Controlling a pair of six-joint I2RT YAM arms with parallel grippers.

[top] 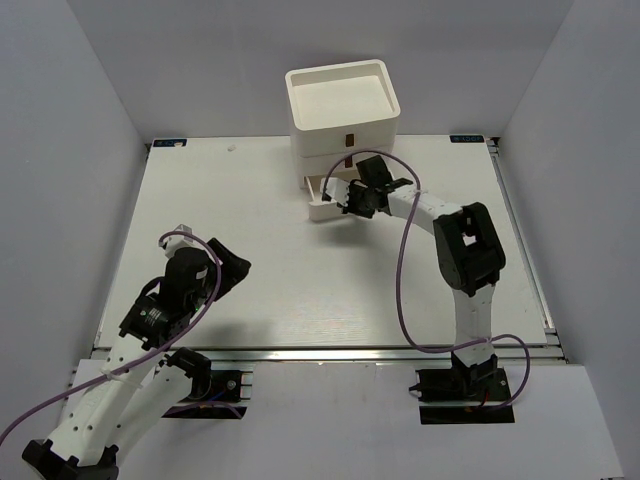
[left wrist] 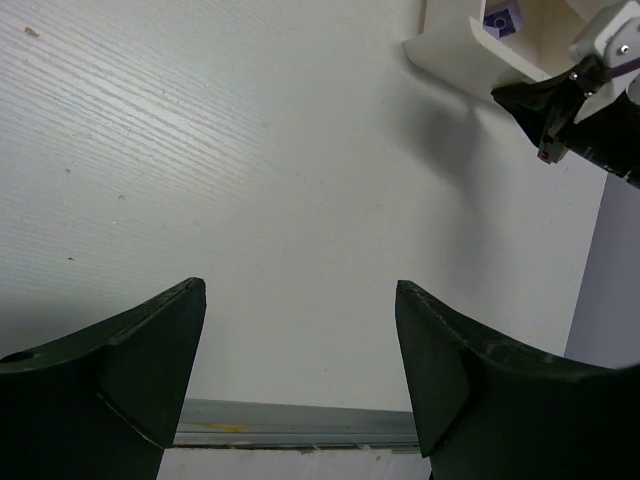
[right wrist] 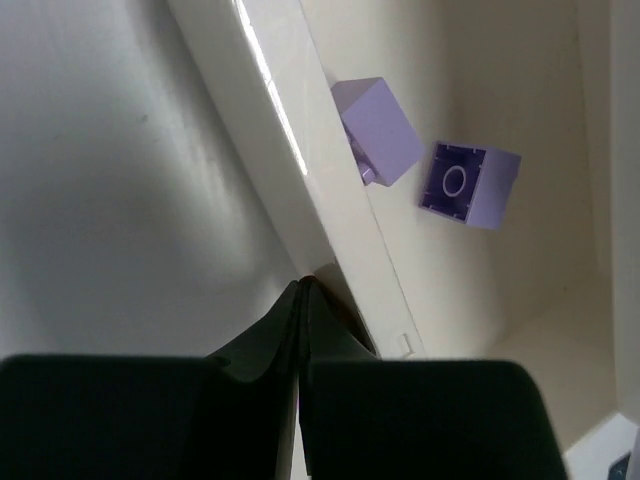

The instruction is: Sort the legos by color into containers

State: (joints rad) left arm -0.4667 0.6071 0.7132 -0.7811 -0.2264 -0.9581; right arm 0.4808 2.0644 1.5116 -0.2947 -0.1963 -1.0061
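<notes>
The white chest point(top: 343, 67) stands at the table's back, its bottom drawer point(top: 322, 208) pulled out. Two light purple legos point(right wrist: 378, 128) point(right wrist: 468, 182) lie inside this drawer, behind its front wall point(right wrist: 330, 190); one also shows in the left wrist view point(left wrist: 500, 20). My right gripper point(top: 347, 203) point(right wrist: 305, 283) is shut at the outside of the drawer front, pinching a thin brown sliver of the pull. My left gripper point(top: 235, 270) point(left wrist: 300, 290) is open and empty, raised over the table at the front left. No green legos are in view.
Two upper drawers are closed, with brown pulls point(top: 349, 138). The table's metal front rail point(left wrist: 300, 420) lies just below my left fingers. Grey walls enclose the table on three sides. A purple cable point(top: 400, 270) loops beside the right arm.
</notes>
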